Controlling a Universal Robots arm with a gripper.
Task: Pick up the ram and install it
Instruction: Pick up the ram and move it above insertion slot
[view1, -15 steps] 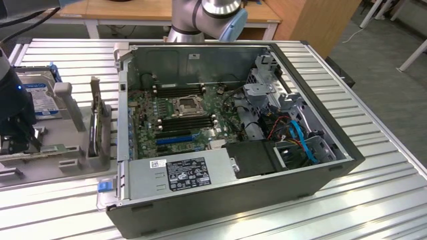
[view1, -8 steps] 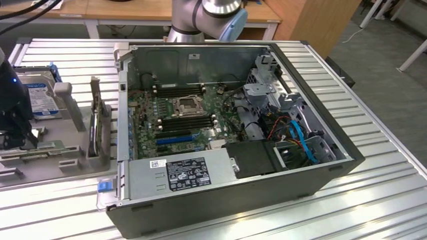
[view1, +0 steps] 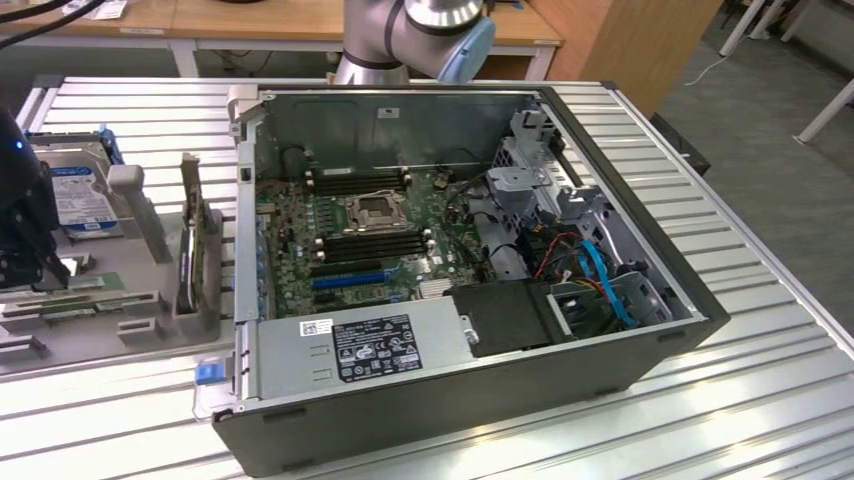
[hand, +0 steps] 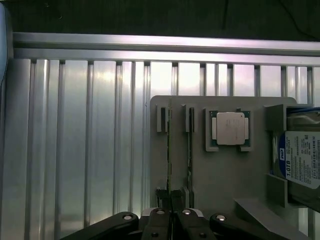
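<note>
The gripper (hand: 172, 220) is sitting closed almost all the way, its jaws seemingly pinching the near end of the ram (hand: 169, 150), which is on edge just above its slot in the grey holder tray (hand: 220, 175). The pick-up is looking in hand, the lift already begun. It is already out of its brackets, which are standing empty beneath it, and a second stick (hand: 190, 150) is standing just beside. Farther along, the CPU (hand: 230, 128) and hard drive (hand: 302, 160) are crowding the tray, while the slatted table (hand: 75, 150) is offering room opposite. Beyond, the open computer case (view1: 467, 410) is waiting, walls hemming its black memory slots (view1: 374, 245).
</note>
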